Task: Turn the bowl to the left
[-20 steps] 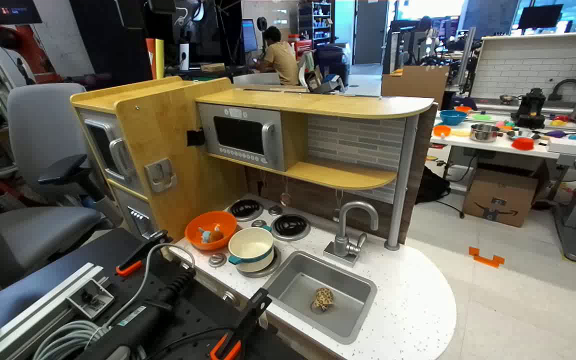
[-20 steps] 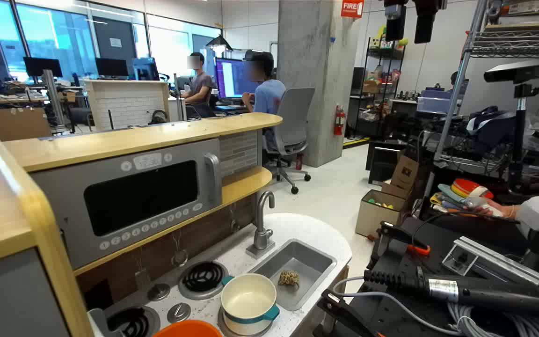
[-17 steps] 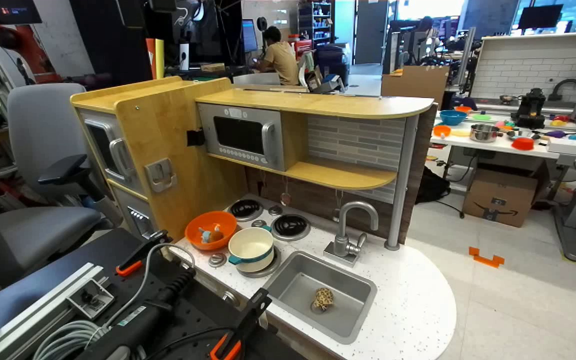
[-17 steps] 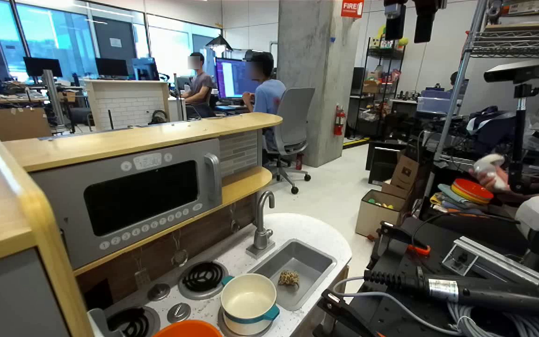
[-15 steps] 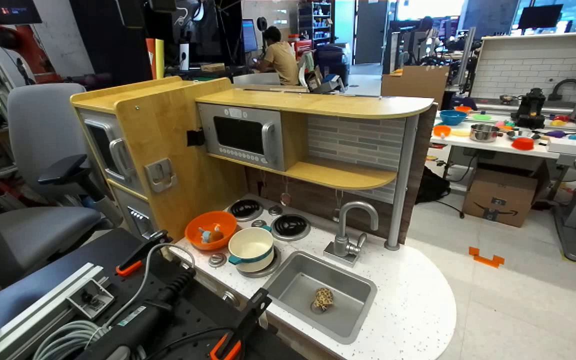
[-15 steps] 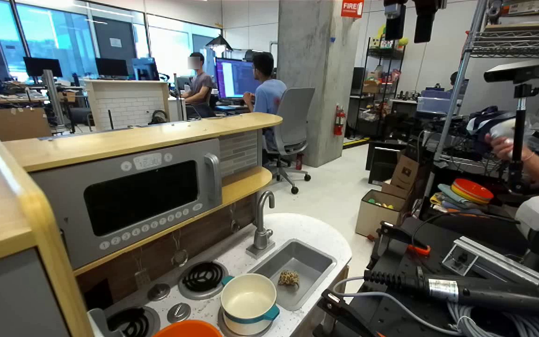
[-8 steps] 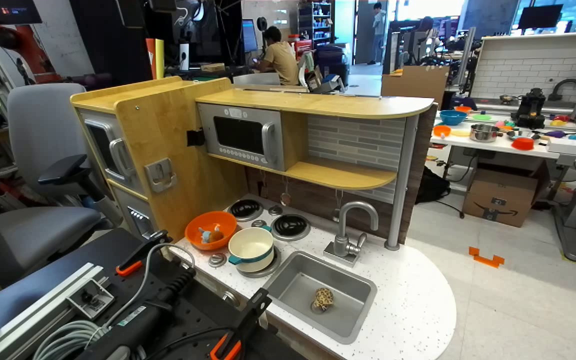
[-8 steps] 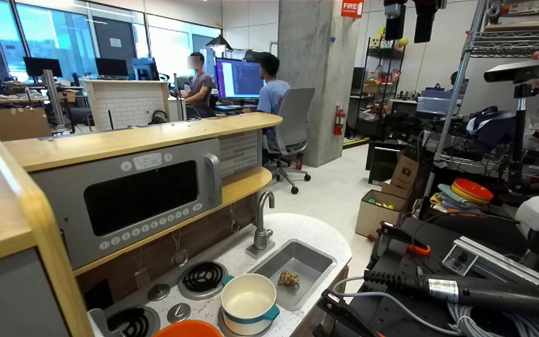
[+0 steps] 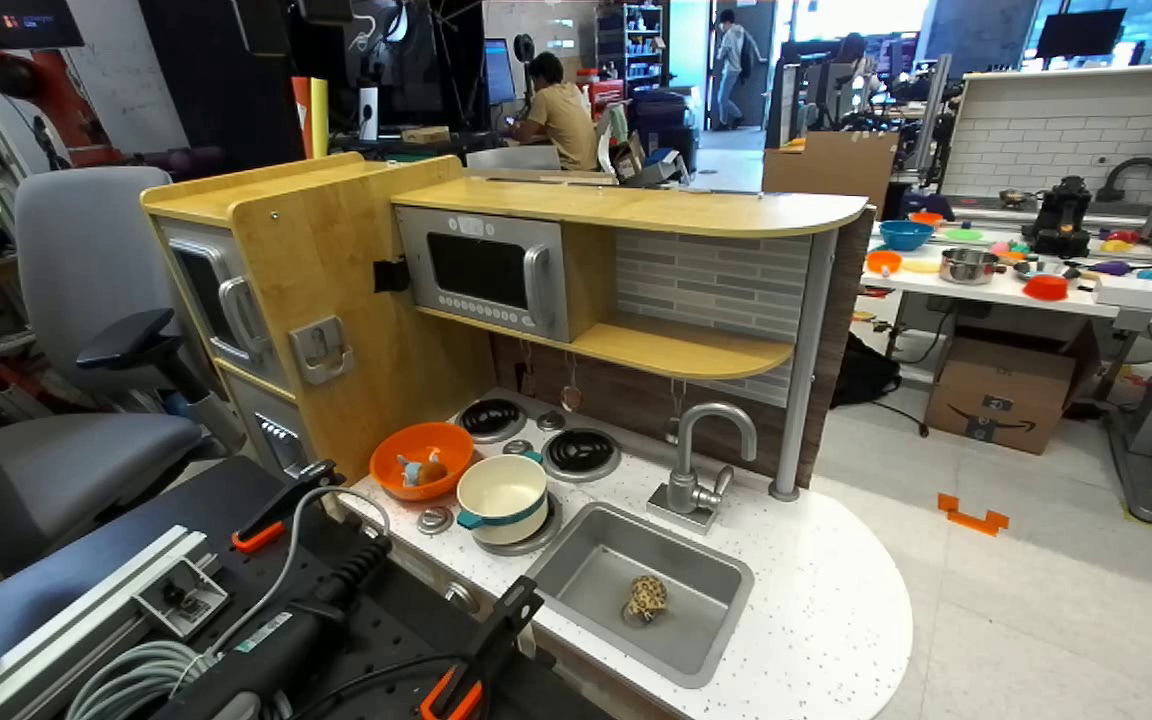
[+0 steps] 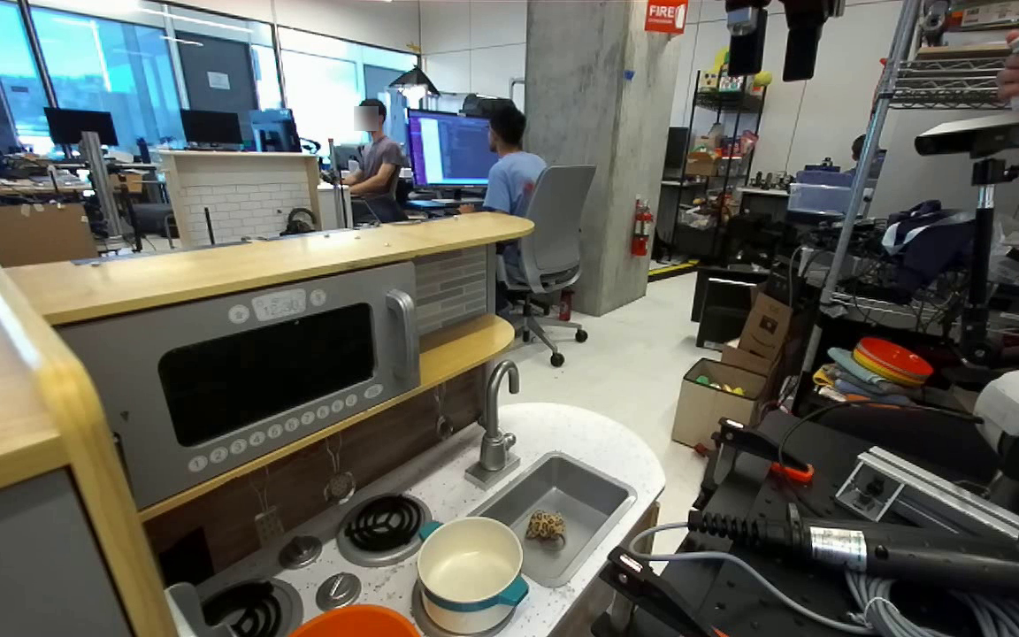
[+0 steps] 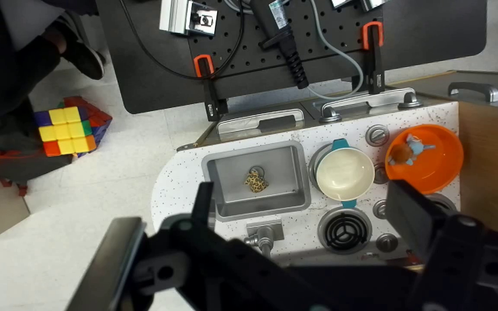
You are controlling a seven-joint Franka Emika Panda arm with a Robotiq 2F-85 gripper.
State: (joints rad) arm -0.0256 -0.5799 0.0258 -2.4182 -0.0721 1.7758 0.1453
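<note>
My gripper (image 11: 301,185): two black fingers (image 11: 409,211) stand wide apart, one on each side of the wrist view, where I look down on the white counter (image 11: 177,185). In an exterior view my fingertips (image 10: 799,57) hang at the top edge, apart there too.
Bowl (image 11: 345,174): cream with a teal band, upright on a burner (image 11: 313,170), between the sink (image 11: 281,172) and the orange dish (image 11: 443,168). My fingers are well apart from it.
Handles (image 11: 340,144): both teal; one points at the counter's front edge, the other at the black coil (image 11: 346,232) behind.
Orange dish: just beside the bowl, a knob (image 11: 380,173) showing in the gap. Something blue and brown (image 11: 416,147) lies in it; I cannot tell whether that is one toy or two.
Sink: a small leopard-spotted thing (image 11: 256,183) with a ring lies on the bottom, away from the walls.
Tap (image 9: 682,490): grey, rising behind the sink and bending toward it.
Workbench (image 11: 145,90): black, along the front of the counter, with two orange-handled clamps (image 11: 209,95) at the edge facing it.
</note>
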